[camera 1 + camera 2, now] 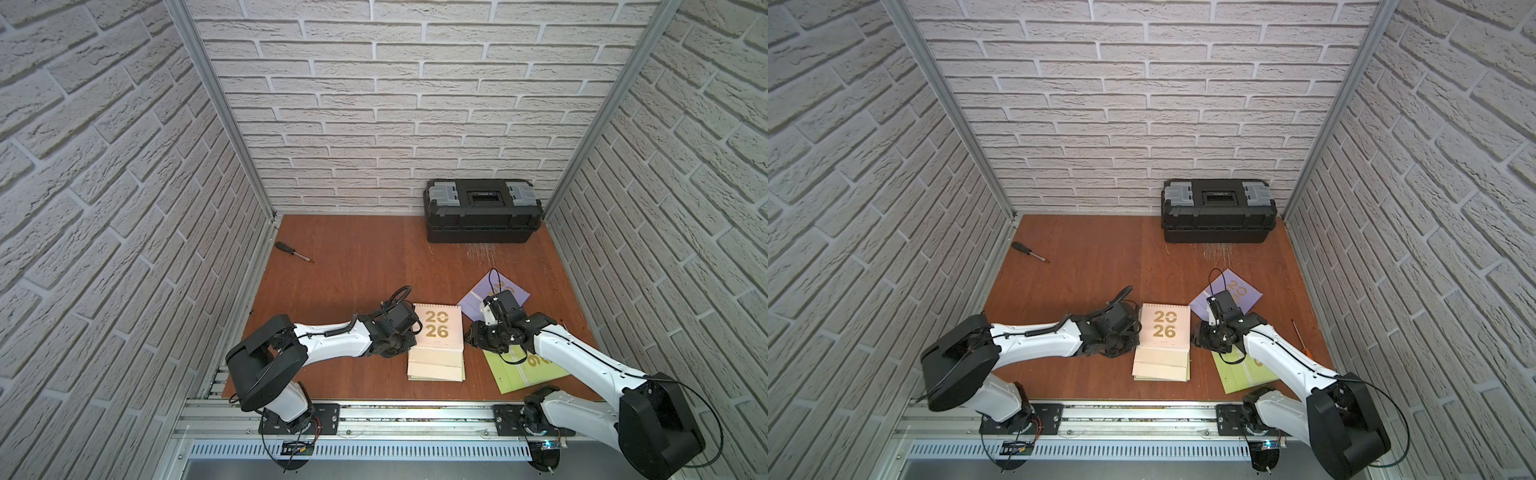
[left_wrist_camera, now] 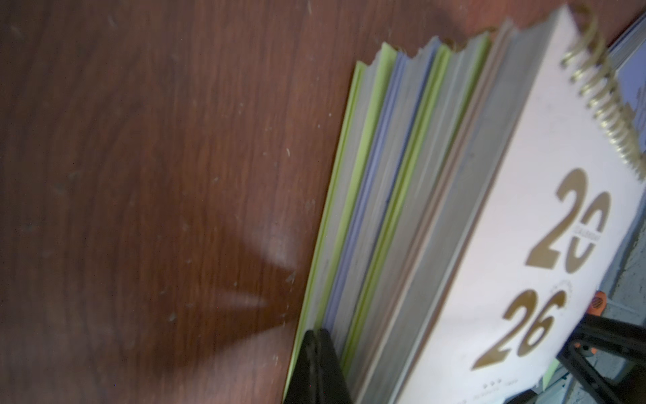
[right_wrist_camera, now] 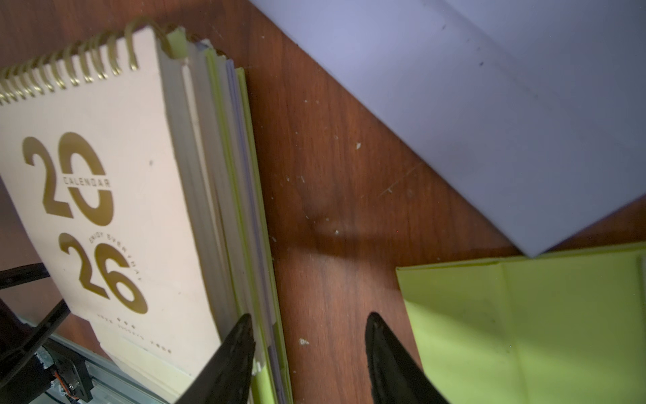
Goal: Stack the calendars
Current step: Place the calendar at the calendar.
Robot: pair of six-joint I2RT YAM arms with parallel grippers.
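A stack of calendars lies mid-table with a peach-pink "2026" calendar on top; green and lavender edges show beneath it. My left gripper is shut, its tips pressed against the stack's left side. Across the stack, my right gripper is open, one finger touching the right side and the other over bare wood. A lavender calendar and a lime green one lie loose by the right arm.
A black toolbox stands at the back right against the brick wall. One black-handled screwdriver lies at the back left, and an orange-handled one near the right wall. Metal rails run along the front edge.
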